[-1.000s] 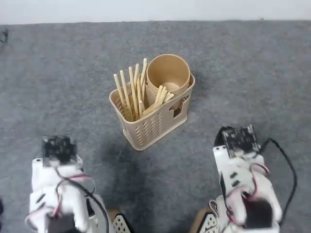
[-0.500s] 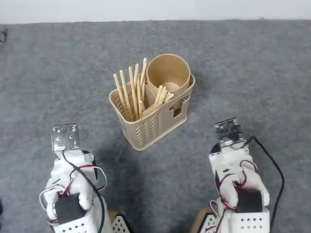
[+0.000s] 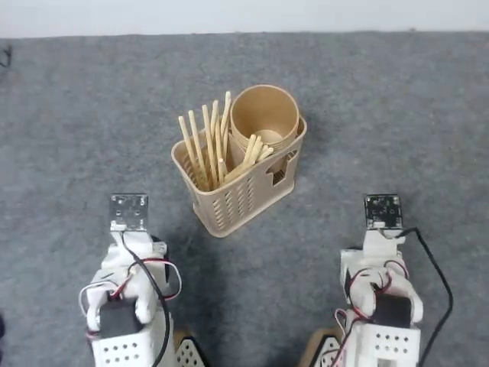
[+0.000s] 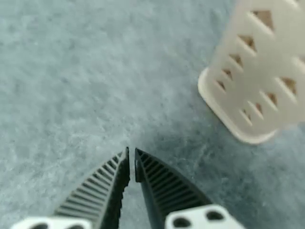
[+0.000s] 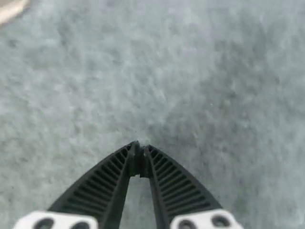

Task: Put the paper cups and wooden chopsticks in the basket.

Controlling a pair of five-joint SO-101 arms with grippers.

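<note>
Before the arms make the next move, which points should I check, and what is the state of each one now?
1. The paper cups are inside the basket: ok, nested upright at one end.
2. The wooden chopsticks are inside the basket: ok, leaning beside the cups.
3. The basket stands upright on the grey mat: ok.
4. The left gripper is shut and holds nothing: ok.
5. The right gripper is shut and holds nothing: ok.
6. The left gripper is apart from the basket: ok.
</note>
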